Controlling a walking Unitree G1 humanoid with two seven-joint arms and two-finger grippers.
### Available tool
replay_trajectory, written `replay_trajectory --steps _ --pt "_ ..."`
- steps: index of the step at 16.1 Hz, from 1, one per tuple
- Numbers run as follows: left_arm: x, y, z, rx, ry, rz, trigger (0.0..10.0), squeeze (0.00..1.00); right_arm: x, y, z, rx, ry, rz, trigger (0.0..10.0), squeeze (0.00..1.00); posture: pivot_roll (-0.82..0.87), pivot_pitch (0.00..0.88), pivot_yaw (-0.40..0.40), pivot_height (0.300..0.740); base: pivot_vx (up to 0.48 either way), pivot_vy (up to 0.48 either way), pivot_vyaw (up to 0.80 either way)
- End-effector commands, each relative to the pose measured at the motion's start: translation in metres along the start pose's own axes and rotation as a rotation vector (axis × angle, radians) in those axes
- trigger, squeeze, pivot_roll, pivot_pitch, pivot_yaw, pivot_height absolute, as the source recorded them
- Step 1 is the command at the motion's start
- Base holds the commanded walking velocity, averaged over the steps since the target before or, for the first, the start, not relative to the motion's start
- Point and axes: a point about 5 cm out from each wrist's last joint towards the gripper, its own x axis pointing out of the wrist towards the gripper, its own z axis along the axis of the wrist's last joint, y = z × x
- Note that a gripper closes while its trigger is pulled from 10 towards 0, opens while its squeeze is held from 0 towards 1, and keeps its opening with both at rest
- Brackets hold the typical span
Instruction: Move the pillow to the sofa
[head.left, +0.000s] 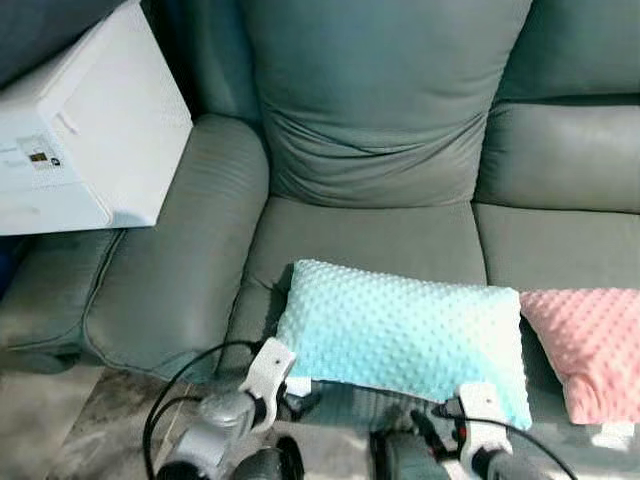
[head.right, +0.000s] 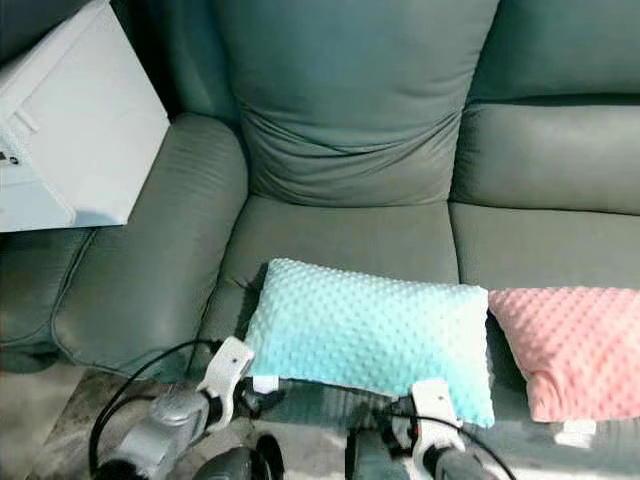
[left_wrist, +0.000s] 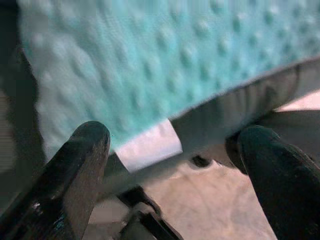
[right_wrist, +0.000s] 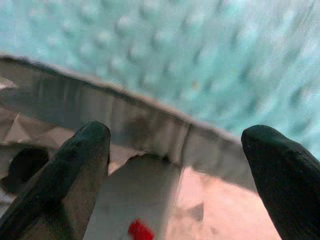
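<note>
A light blue dotted pillow (head.left: 400, 335) lies flat on the grey-green sofa's seat (head.left: 370, 240), its long near edge at the seat's front. Below that edge sit both arms: the left arm (head.left: 225, 420) under the pillow's near left corner, the right arm (head.left: 480, 430) under its near right corner. In the left wrist view my left gripper (left_wrist: 172, 145) is open, its fingers apart just short of the pillow (left_wrist: 150, 60) and its white tag (left_wrist: 150, 145). My right gripper (right_wrist: 177, 140) is also open, facing the pillow (right_wrist: 200, 60) over the seat's front edge (right_wrist: 125, 120). Neither holds anything.
A pink dotted pillow (head.left: 590, 345) lies on the neighbouring seat, touching the blue one's right end. A white box (head.left: 90, 130) leans over the sofa's left armrest (head.left: 170, 270). A back cushion (head.left: 380, 100) stands behind. Grey floor (head.left: 90, 430) shows at the lower left.
</note>
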Motion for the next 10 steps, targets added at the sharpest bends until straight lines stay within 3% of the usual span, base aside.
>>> replay_trajectory --steps 1,2,3,4,5,8,10 --pt "-0.002 0.004 -0.015 0.003 0.05 0.05 10.0 0.93 0.0 0.001 -0.013 0.012 0.04 0.001 10.0 1.0 -0.18 0.288 0.117 0.74 0.0 0.0 0.0" --pt "0.0 0.006 -0.018 -0.005 0.083 0.069 10.0 0.0 0.005 0.004 -0.012 0.007 0.052 0.019 10.0 0.97 -0.19 0.297 0.117 0.74 0.0 0.0 0.0" --pt "0.001 0.006 -0.018 -0.018 0.102 0.073 10.0 0.0 0.007 0.009 -0.013 -0.007 0.071 0.05 10.0 0.86 -0.19 0.3 0.115 0.74 0.0 0.0 0.0" --pt "0.003 0.005 -0.019 -0.013 0.114 0.069 10.0 0.0 0.009 0.012 -0.018 -0.031 0.088 0.082 10.0 0.26 -0.18 0.302 0.116 0.74 0.0 0.0 0.0" --pt "0.004 0.004 -0.02 -0.011 0.135 0.064 10.0 0.0 0.009 0.013 -0.021 -0.039 0.097 0.093 10.0 0.0 -0.18 0.304 0.114 0.74 0.0 0.0 0.0" --pt "0.006 -0.002 -0.031 0.012 0.224 0.018 10.0 0.0 0.013 0.008 -0.021 -0.058 0.113 0.097 10.0 0.0 -0.18 0.313 0.119 0.74 0.0 0.0 0.0" --pt "0.006 0.001 -0.034 0.045 0.236 0.068 10.0 0.0 0.015 0.003 -0.019 -0.057 0.106 0.078 10.0 0.0 -0.18 0.315 0.122 0.74 0.0 0.0 0.0"
